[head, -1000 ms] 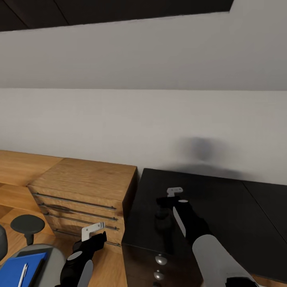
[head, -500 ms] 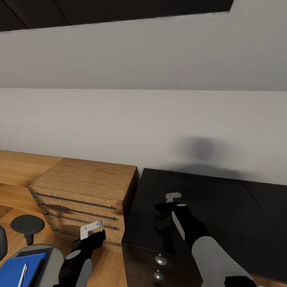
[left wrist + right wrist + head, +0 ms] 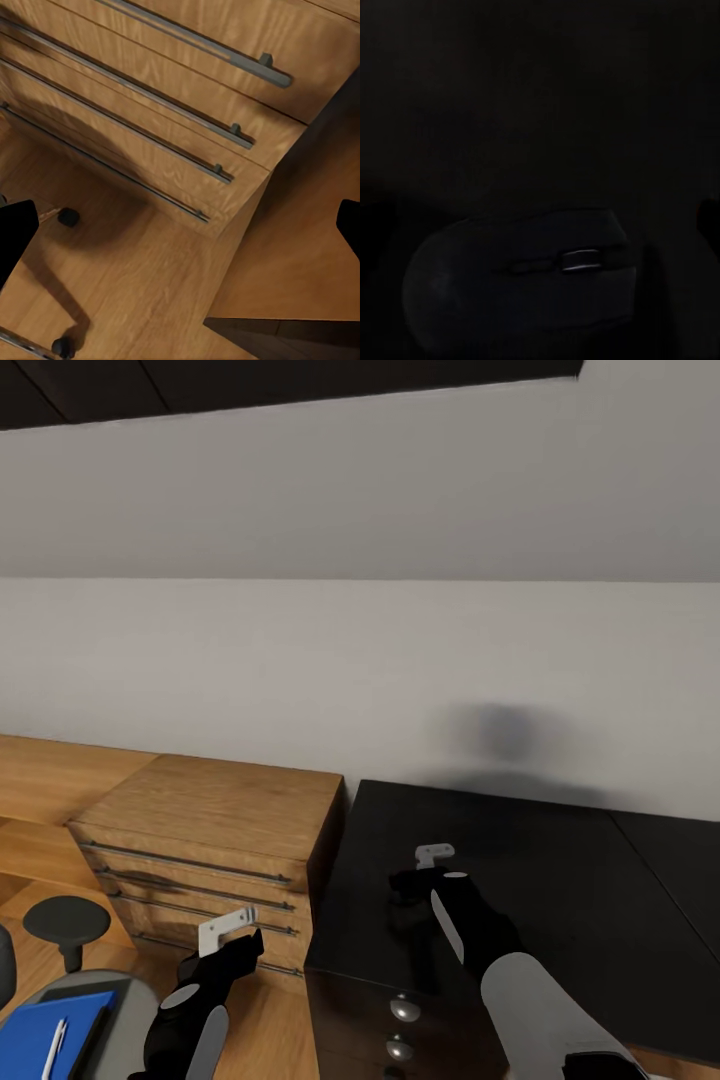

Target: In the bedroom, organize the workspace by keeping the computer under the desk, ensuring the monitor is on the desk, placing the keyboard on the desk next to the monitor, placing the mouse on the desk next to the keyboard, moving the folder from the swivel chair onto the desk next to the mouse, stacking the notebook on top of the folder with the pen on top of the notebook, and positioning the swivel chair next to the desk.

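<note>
My right gripper (image 3: 408, 880) hovers open just above the black desk (image 3: 560, 880), near its left end. In the right wrist view a dark mouse (image 3: 521, 274) lies on the desk below the spread fingers, not held. My left gripper (image 3: 245, 950) hangs open over the floor in front of the oak dresser (image 3: 215, 810), holding nothing. At the lower left, the swivel chair (image 3: 130, 1010) carries the blue folder (image 3: 45, 1035) with the white pen (image 3: 54, 1050) lying on it. The notebook, keyboard, monitor and computer are out of view.
The dresser stands just left of the desk, with a narrow gap between them, its drawer handles (image 3: 195, 157) close to my left gripper. Black drawers with round knobs (image 3: 404, 1010) sit under the desk top. A sloped grey wall rises behind. A chair caster (image 3: 67, 217) rests on the wood floor.
My right gripper has drawn back slightly toward me over the desk. My left gripper has shifted a little, and the head view has tilted slightly.
</note>
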